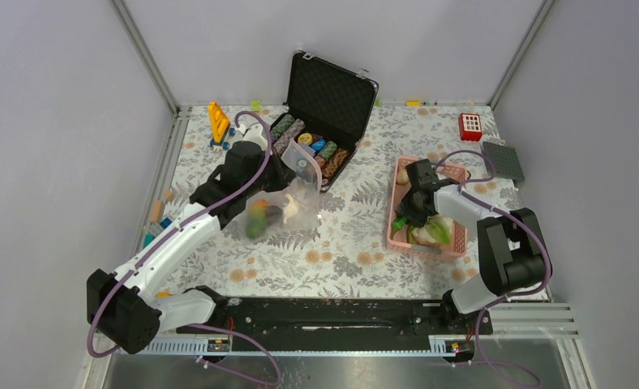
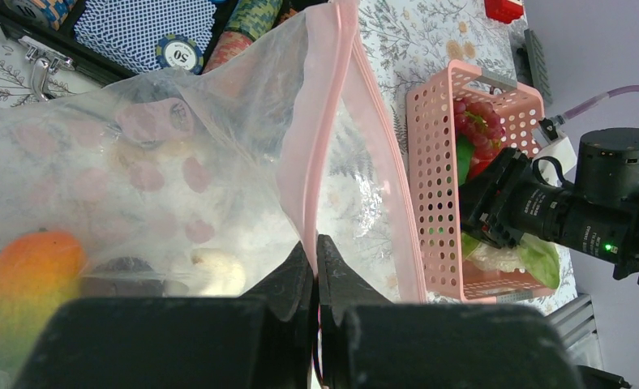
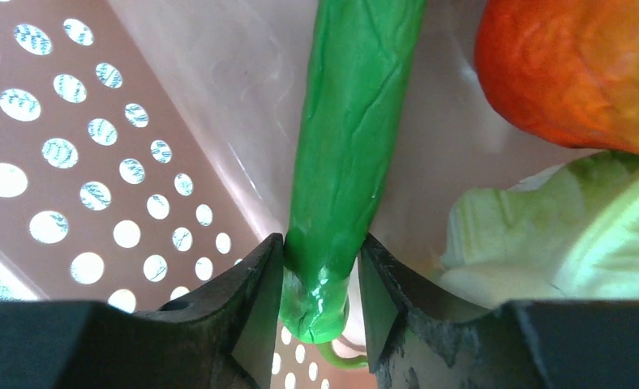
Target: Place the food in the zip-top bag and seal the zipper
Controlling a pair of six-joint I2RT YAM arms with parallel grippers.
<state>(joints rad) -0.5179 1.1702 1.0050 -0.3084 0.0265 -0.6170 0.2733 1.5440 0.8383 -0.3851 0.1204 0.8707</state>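
We see the left arm stretched diagonally from its near-left base toward the far middle of the table. The left gripper (image 2: 315, 247) has its jaws pinched tight on the zipper (image 2: 320, 138), holding up 1 lip of the zip-top bag (image 2: 146, 154), whose mouth stands open. Inside the bag lie a mango (image 2: 26, 279) and a pale piece we cannot identify.

The right arm rises from its near-right base with its elbow high. Its forearm reaches left and dips into the pink basket (image 1: 461, 237) on the right side of the table. There the right gripper (image 3: 320, 259) has its 2 fingers narrowed onto 1 end of the long green vegetable (image 3: 353, 130), touching both sides. An orange-red fruit (image 3: 572, 69) and a leafy piece (image 3: 559, 235) lie just beside it in the basket. An open case of poker chips (image 1: 330, 105) sits on the far side of the bag.
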